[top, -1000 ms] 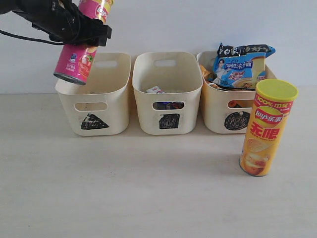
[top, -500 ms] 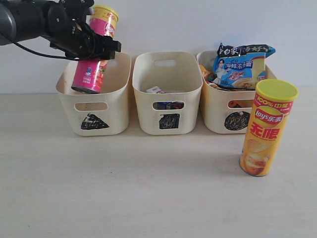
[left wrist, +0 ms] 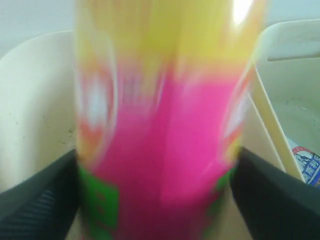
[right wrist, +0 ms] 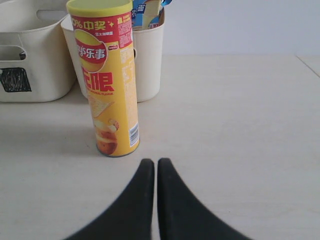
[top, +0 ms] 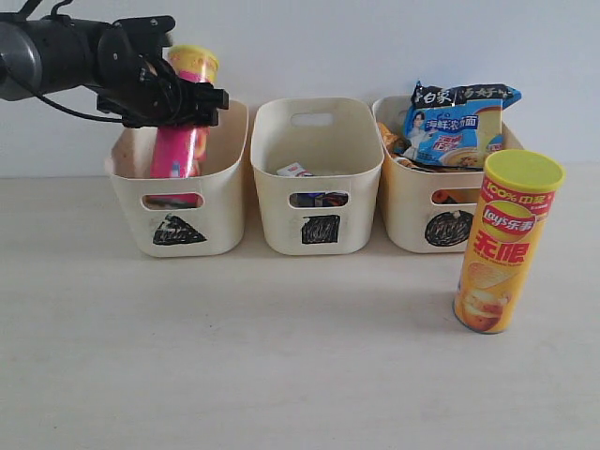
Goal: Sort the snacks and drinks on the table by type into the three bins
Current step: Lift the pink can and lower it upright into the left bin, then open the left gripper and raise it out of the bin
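Note:
The pink chip tube (top: 180,150) stands nearly upright in the triangle bin (top: 217,202), its base showing through the handle slot. My left gripper (top: 176,99) is open around its upper part. In the left wrist view the pink tube (left wrist: 170,150) is motion-blurred between the black fingers (left wrist: 40,200), while the bin behind is sharp. The orange-yellow chip tube (top: 502,248) stands on the table at the right. My right gripper (right wrist: 152,161) is shut and empty, just short of that orange-yellow tube (right wrist: 107,85). The right gripper is out of the exterior view.
The square bin (top: 281,225) holds a blue and white carton (top: 298,171). The circle bin (top: 403,220) holds a blue noodle packet (top: 450,127) standing above its rim and an orange packet (top: 389,139). All three bins line the back wall.
The left gripper came down over the triangle bin with the pink tube. Its jaws widened and the tube slid down through them into the bin. The right gripper stayed still.

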Controlling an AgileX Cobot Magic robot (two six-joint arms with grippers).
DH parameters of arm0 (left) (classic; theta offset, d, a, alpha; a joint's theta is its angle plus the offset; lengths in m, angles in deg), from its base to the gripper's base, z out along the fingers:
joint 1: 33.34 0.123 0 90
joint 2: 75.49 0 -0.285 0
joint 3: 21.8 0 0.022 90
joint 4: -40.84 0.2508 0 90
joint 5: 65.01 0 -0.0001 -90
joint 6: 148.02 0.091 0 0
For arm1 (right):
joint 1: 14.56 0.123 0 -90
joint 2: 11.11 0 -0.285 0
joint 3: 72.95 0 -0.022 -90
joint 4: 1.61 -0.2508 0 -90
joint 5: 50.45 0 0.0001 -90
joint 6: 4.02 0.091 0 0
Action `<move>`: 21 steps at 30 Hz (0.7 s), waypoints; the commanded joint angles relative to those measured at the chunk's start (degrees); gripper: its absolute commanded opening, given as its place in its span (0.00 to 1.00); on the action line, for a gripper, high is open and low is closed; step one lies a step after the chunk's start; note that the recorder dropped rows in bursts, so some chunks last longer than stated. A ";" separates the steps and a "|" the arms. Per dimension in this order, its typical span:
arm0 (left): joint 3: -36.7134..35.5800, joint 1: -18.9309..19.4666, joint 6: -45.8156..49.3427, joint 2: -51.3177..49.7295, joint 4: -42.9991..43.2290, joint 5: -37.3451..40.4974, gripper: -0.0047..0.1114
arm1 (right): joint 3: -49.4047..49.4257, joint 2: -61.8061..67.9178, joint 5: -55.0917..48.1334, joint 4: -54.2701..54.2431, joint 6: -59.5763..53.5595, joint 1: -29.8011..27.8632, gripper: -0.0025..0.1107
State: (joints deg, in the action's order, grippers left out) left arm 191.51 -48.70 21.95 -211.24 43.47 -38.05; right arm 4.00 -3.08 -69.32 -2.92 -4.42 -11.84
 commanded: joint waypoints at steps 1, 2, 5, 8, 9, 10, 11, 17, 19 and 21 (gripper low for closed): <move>0.55 -0.01 -0.95 0.28 -0.53 -0.19 0.73 | 0.27 -0.25 0.46 0.40 0.01 -0.38 0.02; 0.55 -0.01 -0.95 0.28 -0.53 0.04 0.74 | 0.27 -0.25 0.46 0.40 0.01 -0.38 0.02; 0.55 -0.01 -0.43 0.28 -0.53 0.16 0.74 | 0.27 -0.25 0.46 0.40 0.01 -0.38 0.02; 0.55 -0.01 -0.30 0.55 -0.17 0.16 0.74 | 0.27 -0.25 0.46 0.40 0.01 -0.38 0.02; 0.55 -0.01 0.34 0.68 -0.17 0.26 0.73 | 0.27 -0.25 0.46 0.40 0.01 -0.38 0.02; 0.55 -0.01 1.60 1.16 -0.17 0.72 0.73 | 0.27 -0.25 0.46 0.40 0.01 -0.38 0.02; 0.55 -0.01 2.91 1.55 -0.17 1.13 0.71 | 0.27 -0.25 0.46 0.40 0.01 -0.38 0.02; 0.55 -0.01 12.66 6.26 -0.17 7.35 0.37 | 0.27 -0.25 0.46 0.40 0.01 -0.38 0.02; 0.55 -0.01 14.17 7.83 -0.17 10.54 0.16 | 0.27 -0.25 0.46 0.40 0.01 -0.38 0.02; 0.45 -0.01 16.43 9.24 -0.27 13.37 0.08 | 0.27 -0.25 0.46 0.40 0.01 -0.38 0.02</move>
State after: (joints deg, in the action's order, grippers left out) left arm 191.51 -48.70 35.10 -204.31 43.47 -28.89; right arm 4.00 -3.08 -69.32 -2.92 -4.42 -11.84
